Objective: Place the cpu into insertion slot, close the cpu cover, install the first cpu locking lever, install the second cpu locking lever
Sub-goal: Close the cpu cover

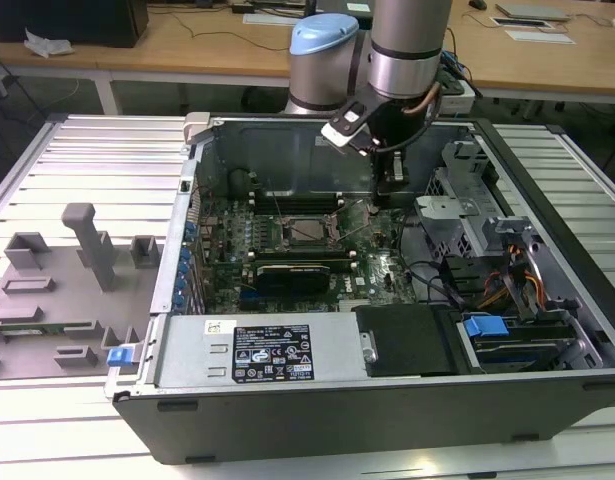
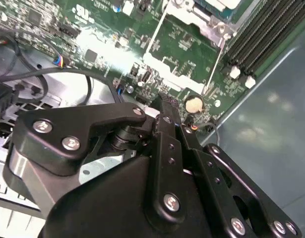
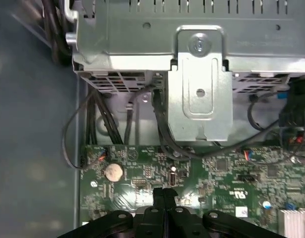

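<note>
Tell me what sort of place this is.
Probably a lab or workshop bench: an opened computer case lies on a slatted metal table, grey fixture blocks beside it, wooden desks behind.

arm [image 1: 411, 50]: upright, wrist pointing down | claw [image 3: 164, 194]: fingers pressed together, tips aimed downward

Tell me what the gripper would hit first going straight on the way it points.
Probably the green circuit board just ahead of the gripper, near the coin cell; depth unclear.

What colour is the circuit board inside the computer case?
Green. The circuit board shows best in the first wrist view.
</note>
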`<state>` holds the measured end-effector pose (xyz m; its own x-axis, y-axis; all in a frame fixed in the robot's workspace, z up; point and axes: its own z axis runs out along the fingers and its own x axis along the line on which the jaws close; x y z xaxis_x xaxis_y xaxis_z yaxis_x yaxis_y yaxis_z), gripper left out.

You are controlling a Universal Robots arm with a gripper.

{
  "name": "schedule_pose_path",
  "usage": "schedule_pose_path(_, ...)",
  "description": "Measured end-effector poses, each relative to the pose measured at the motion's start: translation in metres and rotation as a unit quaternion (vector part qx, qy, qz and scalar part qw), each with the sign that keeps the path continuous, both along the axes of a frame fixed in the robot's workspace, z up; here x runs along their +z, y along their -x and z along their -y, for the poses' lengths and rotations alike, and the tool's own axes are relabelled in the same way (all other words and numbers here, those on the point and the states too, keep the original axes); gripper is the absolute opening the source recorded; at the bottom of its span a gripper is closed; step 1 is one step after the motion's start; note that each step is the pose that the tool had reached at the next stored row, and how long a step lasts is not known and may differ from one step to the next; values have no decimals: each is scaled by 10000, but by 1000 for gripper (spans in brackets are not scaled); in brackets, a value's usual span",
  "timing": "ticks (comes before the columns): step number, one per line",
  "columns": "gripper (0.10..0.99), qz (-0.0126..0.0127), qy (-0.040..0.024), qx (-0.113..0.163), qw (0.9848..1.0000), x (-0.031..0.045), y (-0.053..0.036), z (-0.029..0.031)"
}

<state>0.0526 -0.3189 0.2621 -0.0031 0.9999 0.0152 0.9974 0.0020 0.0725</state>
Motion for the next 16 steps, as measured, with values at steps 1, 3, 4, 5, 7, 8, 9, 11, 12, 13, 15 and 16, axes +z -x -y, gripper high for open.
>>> schedule_pose_path(1, 106, -1, -2, 0, 10000, -1, -1, 0)
schedule_pose_path(3, 106, -9, -6, 0, 10000, 0, -2, 1)
schedule_pose_path(4, 106, -78, -33, 0, 10000, -1, -4, 3)
schedule_pose_path(5, 106, -103, -42, 0, 9999, -2, -5, 3)
schedule_pose_path(7, 106, -103, -43, 0, 9999, -2, -5, 3)
schedule_pose_path(8, 106, -103, -44, 0, 9999, -3, -4, 3)
schedule_pose_path(9, 106, -103, -45, 0, 9999, -3, -6, 3)
schedule_pose_path(11, 106, -106, -45, 0, 9999, -11, -17, 3)
schedule_pose_path(12, 106, -118, -45, 0, 9999, -40, -27, 3)
schedule_pose_path(13, 106, -135, -45, 0, 9999, -62, -33, 3)
schedule_pose_path(15, 106, -160, -44, 0, 9999, -91, -42, 3)
schedule_pose_path(16, 106, -182, -44, -1, 9998, -113, -49, 3)
